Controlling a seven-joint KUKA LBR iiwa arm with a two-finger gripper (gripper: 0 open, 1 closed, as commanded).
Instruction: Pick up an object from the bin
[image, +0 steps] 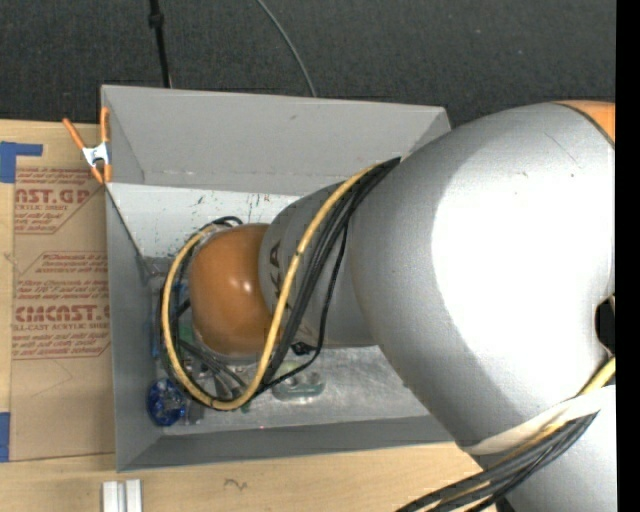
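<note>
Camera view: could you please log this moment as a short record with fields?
bin: grey metal bin
arm: silver arm, in from the right, low over the bin's left half
wrist: orange cover, ringed by cables
nearest things: blue translucent object, front-left corner; clear object, by the front wall
held: cannot tell

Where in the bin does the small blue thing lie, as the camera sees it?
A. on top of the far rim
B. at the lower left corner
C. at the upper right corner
B: the small blue thing lies on the floor of the bin, in its lower left corner.
</note>
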